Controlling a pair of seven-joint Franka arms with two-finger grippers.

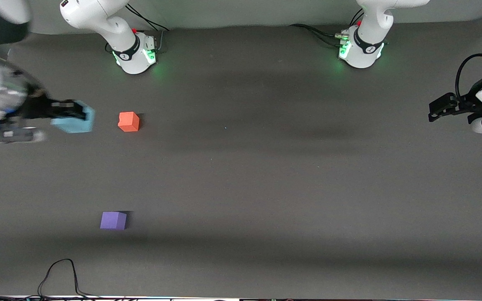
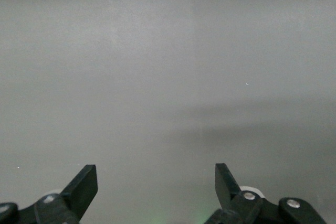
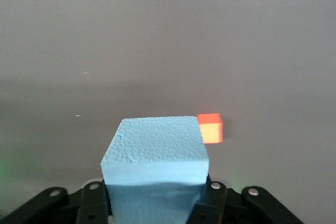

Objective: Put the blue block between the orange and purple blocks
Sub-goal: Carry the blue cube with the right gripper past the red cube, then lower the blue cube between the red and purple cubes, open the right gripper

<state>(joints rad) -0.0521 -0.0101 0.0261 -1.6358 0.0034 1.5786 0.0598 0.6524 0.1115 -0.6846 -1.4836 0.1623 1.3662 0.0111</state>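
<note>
I've got the blue block [image 3: 155, 166] clamped between the fingers of my right gripper [image 1: 70, 109], up in the air over the right arm's end of the table [image 1: 266, 175]. From my right wrist it fills the foreground, squarely seated in the grip, top face level.

The orange block [image 1: 128, 121] sits on the table just beside where I'm hovering, a little toward the table's middle. The purple block [image 1: 113, 220] lies well apart from it, much nearer the front camera, roughly in line with it. The stretch of table between the two is bare, and that's my target.

So this is the carry step: block lifted, not yet delivered. By my reckoning, the next move asks me to swing toward the front camera until I'm over that gap, about midway between orange and purple, then lower until the block rests on the table and only then let go. I need to stay wide of the orange block on the way.

My left gripper [image 2: 156, 182] waits at the left arm's end of the table, fingers spread wide, holding nothing.
</note>
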